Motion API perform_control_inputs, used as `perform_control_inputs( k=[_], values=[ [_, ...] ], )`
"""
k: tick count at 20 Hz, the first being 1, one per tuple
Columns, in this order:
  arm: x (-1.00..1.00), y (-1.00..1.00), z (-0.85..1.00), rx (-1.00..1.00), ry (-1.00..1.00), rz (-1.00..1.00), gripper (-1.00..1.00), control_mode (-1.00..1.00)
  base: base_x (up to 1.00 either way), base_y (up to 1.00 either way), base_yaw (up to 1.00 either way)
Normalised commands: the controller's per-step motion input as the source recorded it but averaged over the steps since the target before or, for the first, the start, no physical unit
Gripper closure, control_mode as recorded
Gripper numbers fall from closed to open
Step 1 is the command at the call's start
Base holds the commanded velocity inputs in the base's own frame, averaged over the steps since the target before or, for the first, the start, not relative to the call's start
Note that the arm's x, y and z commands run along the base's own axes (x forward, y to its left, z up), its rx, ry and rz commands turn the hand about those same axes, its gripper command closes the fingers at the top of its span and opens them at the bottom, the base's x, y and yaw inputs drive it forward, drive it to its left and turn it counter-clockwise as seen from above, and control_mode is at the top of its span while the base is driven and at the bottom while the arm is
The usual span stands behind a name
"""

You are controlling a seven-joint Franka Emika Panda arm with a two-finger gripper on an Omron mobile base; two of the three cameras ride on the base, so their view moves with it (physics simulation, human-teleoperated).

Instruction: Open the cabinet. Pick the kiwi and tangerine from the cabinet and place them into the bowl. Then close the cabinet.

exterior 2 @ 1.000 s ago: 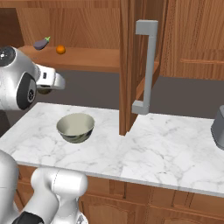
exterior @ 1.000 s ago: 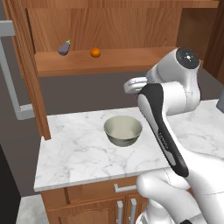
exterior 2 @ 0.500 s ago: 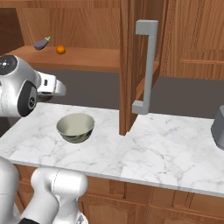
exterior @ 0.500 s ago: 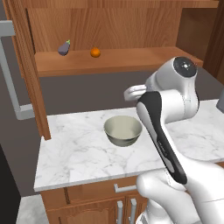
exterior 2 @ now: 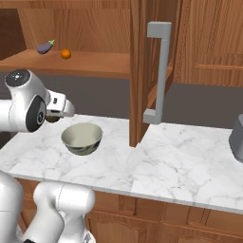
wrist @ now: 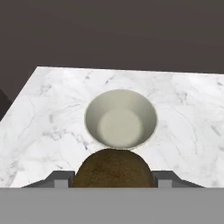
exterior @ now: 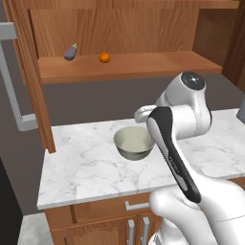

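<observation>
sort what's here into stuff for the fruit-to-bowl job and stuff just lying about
For the job:
- cabinet, doors open
- kiwi, held in the pincer above the counter, near the bowl
- tangerine, on the shelf
- bowl, empty

Lying about:
- eggplant, on the shelf left of the tangerine
- grey thing at the counter's right end, cut off by the frame

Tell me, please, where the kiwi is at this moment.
In the hand view the kiwi sits gripped in the tool, above the marble counter just short of the bowl.
</observation>
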Motion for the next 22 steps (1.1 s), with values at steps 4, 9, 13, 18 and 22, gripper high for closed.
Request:
perform_control_inputs(
  k=[4,9,13,18,22],
  values=[
    [0.23,0.00,-0.19,0.00,0.00,0.00,1.00,-1.00,0.00,0.00,0.00],
    [0.34,0.00,-0.14,0.00,0.00,0.00,1.00,-1.00,0.00,0.00,0.00],
    [0.49,0.00,-0.13,0.00,0.00,0.00,1.00,-1.00,0.00,0.00,0.00],
    [0.54,0.00,-0.23,0.00,0.00,0.00,1.00,-1.00,0.00,0.00,0.00],
    [0.54,0.01,-0.37,0.00,0.04,0.00,1.00,-1.00,0.00,0.00,0.00]
  ],
)
